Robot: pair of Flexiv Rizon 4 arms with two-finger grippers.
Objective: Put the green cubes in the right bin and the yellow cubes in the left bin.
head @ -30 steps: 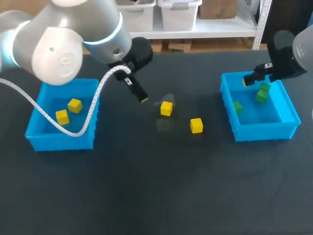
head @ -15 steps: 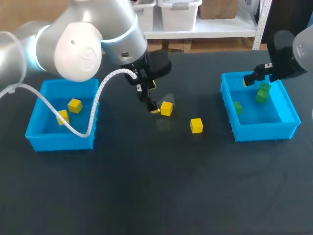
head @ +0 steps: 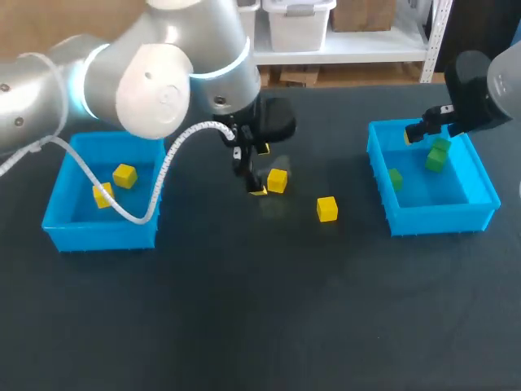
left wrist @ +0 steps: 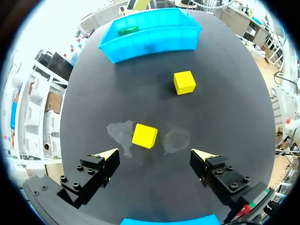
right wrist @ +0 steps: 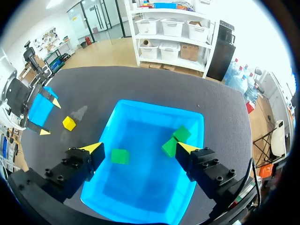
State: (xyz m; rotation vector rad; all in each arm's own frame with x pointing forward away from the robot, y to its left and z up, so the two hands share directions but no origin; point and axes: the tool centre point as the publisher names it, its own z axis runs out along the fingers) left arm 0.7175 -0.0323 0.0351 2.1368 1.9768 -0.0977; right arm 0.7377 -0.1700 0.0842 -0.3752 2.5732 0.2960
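Two yellow cubes lie on the dark table, one near the middle and one further right. My left gripper stands open low over the table. The nearer cube lies just ahead of the gap between its fingers and touches neither. The other cube lies beyond it. The left bin holds two yellow cubes. My right gripper hangs open and empty above the right bin, which holds three green cubes, two of them side by side.
The blue bins stand at the table's left and right sides, the right one under my right arm. My left arm's white cable loops over the left bin. Dark tabletop stretches across the front.
My left arm has swung right and down, bringing its open gripper from left of the middle yellow cube to right beside it. The right arm has not moved.
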